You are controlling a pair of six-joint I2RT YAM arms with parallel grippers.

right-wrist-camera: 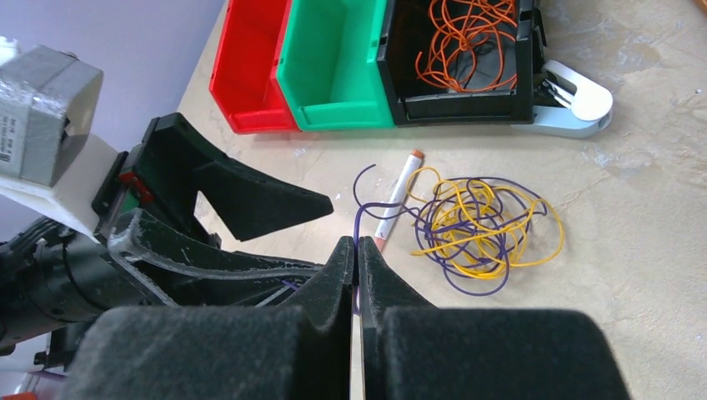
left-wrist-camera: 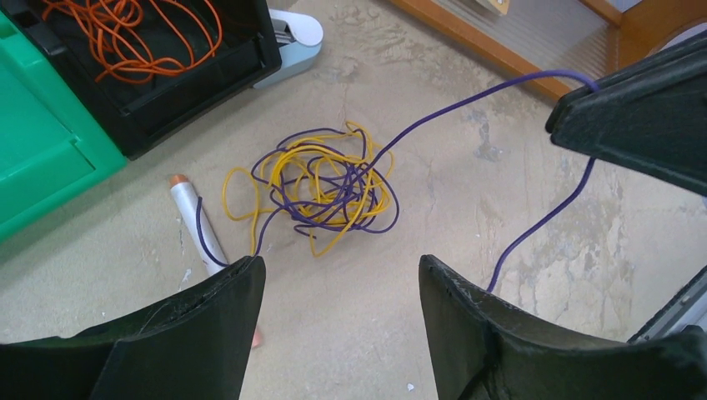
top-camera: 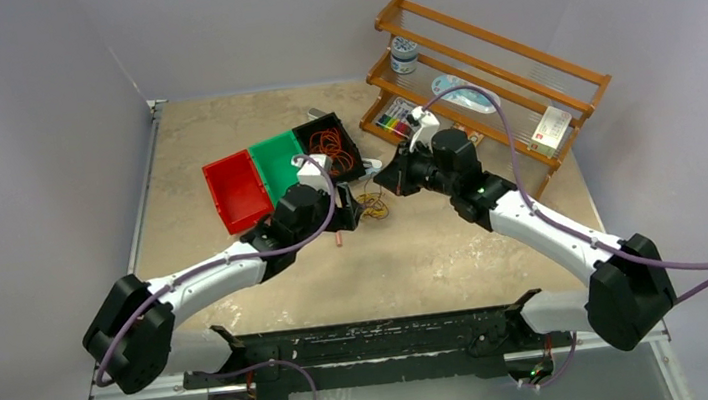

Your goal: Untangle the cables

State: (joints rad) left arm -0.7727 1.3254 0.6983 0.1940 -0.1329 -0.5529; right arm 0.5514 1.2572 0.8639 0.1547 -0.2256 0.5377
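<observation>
A tangle of thin yellow and purple wires lies on the table, also seen in the right wrist view and small in the top view. My right gripper is shut on one purple strand that rises from the tangle to it. It sits right of the tangle in the top view. My left gripper is open and empty, just left of the tangle, its left finger close to a purple loop. An orange wire coil lies apart in the black bin.
A white marker with an orange cap lies beside the tangle. Red and green bins stand next to the black bin. A white device sits by the black bin. A wooden rack stands at the back right.
</observation>
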